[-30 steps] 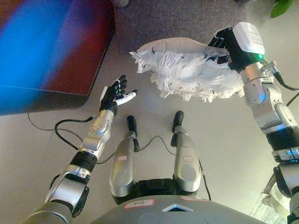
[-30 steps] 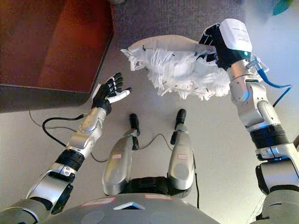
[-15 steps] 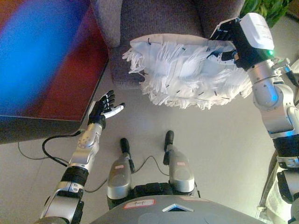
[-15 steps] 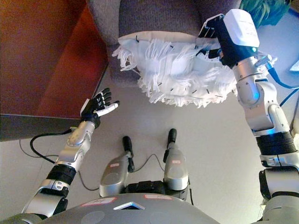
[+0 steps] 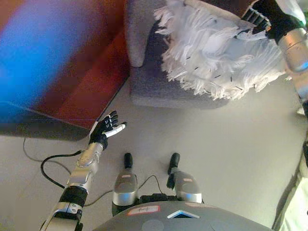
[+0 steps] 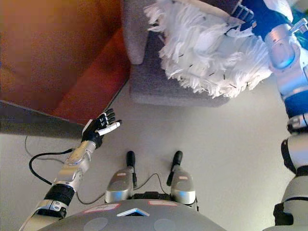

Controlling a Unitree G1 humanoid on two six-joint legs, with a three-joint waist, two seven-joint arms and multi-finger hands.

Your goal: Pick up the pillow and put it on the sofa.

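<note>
A white pillow (image 5: 216, 53) with long shaggy fringe hangs in the air over the seat of a grey sofa (image 5: 159, 89) at the top of both eye views. My right hand (image 5: 263, 18) is shut on the pillow's upper right edge, fingers curled into the fabric. The fringe droops down over the sofa's front edge. My left hand (image 5: 107, 130) hovers low at the left above the floor, fingers spread and straight, holding nothing, well apart from the pillow.
A dark red-brown table (image 6: 57, 53) fills the left side, its edge close to my left hand and to the sofa's armrest (image 6: 132, 29). Pale floor (image 6: 221, 144) spreads in front of the sofa.
The view has shifted so the sofa shows larger. My right hand has carried the pillow up and forward over the sofa seat. The left hand stays spread at the left.
</note>
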